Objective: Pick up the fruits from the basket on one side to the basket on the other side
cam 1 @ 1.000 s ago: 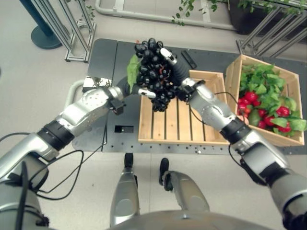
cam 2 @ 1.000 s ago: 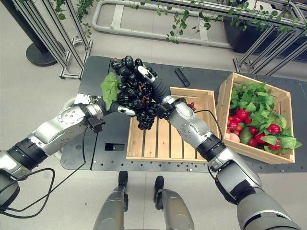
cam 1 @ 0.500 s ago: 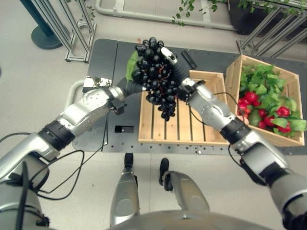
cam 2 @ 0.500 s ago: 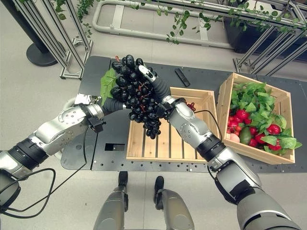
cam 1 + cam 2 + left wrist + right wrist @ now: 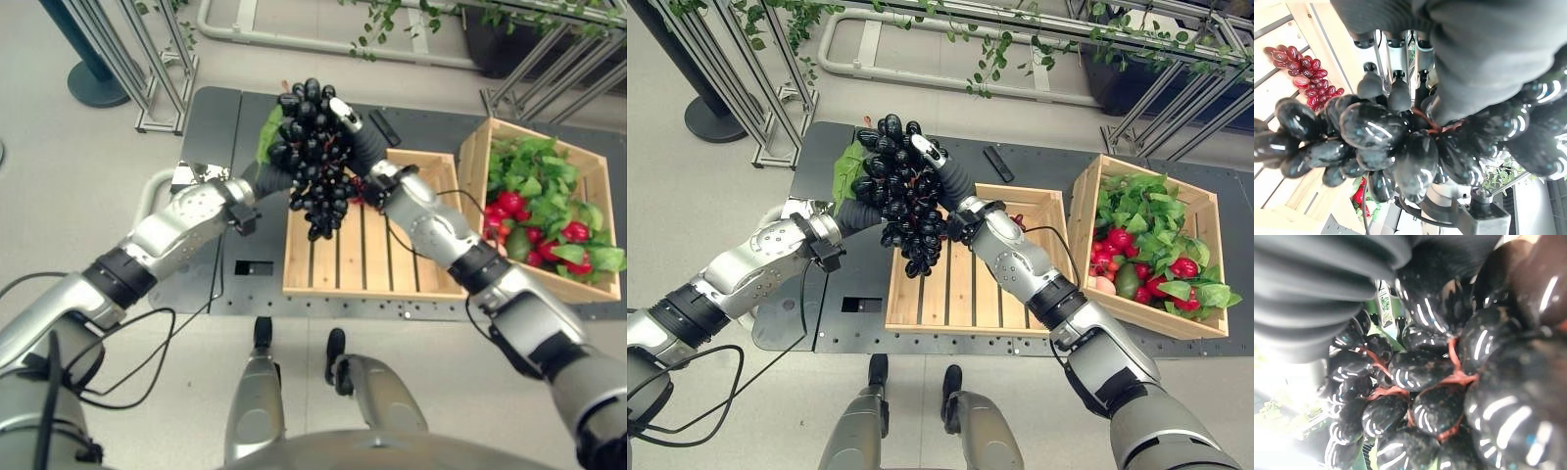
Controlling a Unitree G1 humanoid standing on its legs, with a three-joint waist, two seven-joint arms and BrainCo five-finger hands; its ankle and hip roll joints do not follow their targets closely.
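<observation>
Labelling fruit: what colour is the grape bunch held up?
Glossy black grapes on reddish stems, clearest in the left wrist view.

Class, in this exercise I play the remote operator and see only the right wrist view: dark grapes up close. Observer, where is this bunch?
Observer: The dark grape bunch hangs in the air between the left robot hand and the right robot hand, over the left edge of the slatted crate.
Operator: Is anything in that crate?
Observer: A small red grape bunch lies on the slats at its far side.
Operator: And the other crate?
Observer: The crate on the right holds green leaves and red fruits.
</observation>
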